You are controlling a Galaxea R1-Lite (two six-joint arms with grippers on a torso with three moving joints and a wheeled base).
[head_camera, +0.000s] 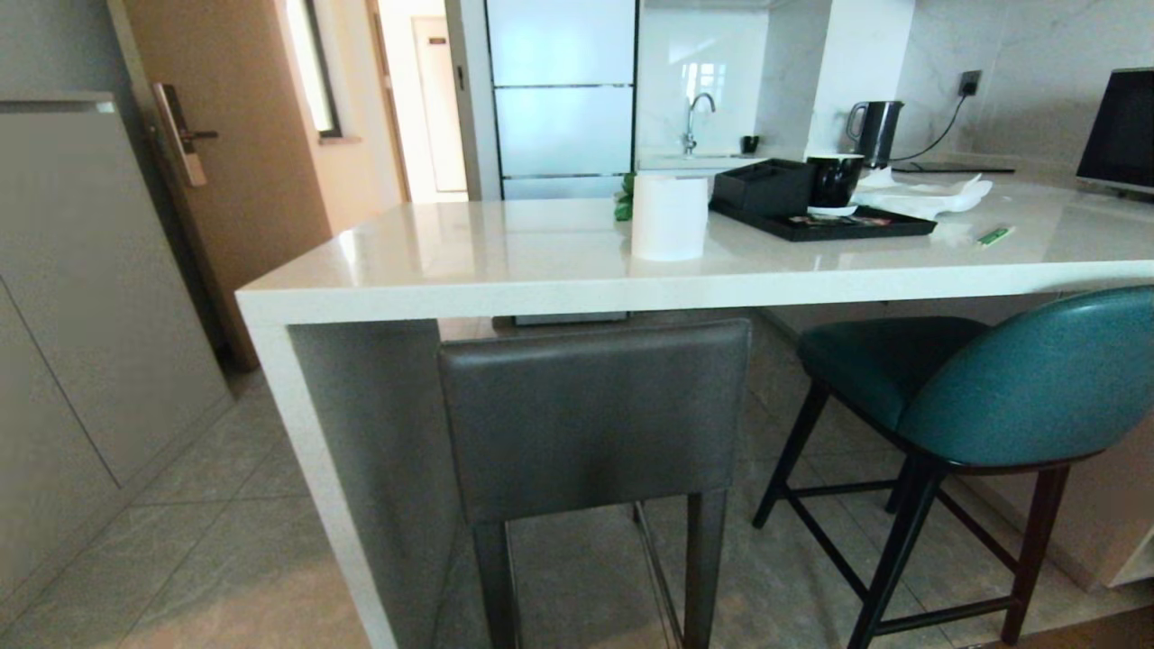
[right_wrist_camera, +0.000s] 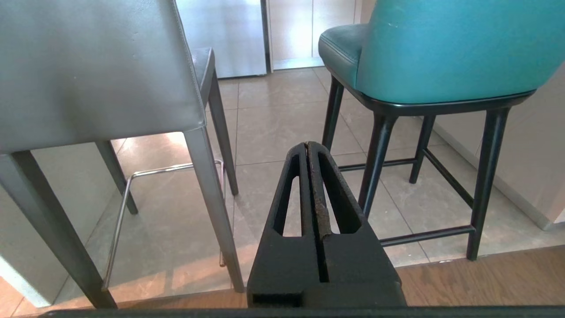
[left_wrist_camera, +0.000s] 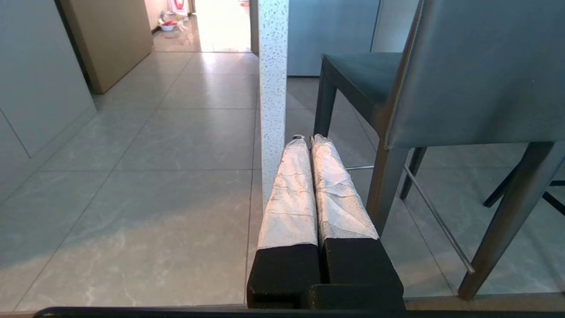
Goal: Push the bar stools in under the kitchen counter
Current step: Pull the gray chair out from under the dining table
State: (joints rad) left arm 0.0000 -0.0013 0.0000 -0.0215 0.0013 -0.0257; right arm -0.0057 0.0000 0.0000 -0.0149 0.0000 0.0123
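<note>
meanwhile both grippers are hanging closed and holding nothing: left gripper (left_wrist_camera: 307, 139) just beside the grey stool (left_wrist_camera: 463, 75) and counter end panel (left_wrist_camera: 273, 88), right gripper (right_wrist_camera: 308, 145) between the grey stool and the teal stool (right_wrist_camera: 441, 48).

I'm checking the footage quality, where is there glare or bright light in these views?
Head view: the kitchen counter top is glossy and mirrors the room. Left wrist view: the far doorway is blown out white. Right wrist view: warm sunlit patches on the floor under the dark-grey stool.

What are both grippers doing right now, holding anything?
Left gripper: shut, holding nothing, low beside the counter's end panel.
Right gripper: shut, holding nothing, low between the grey stool and the teal stool.
</note>
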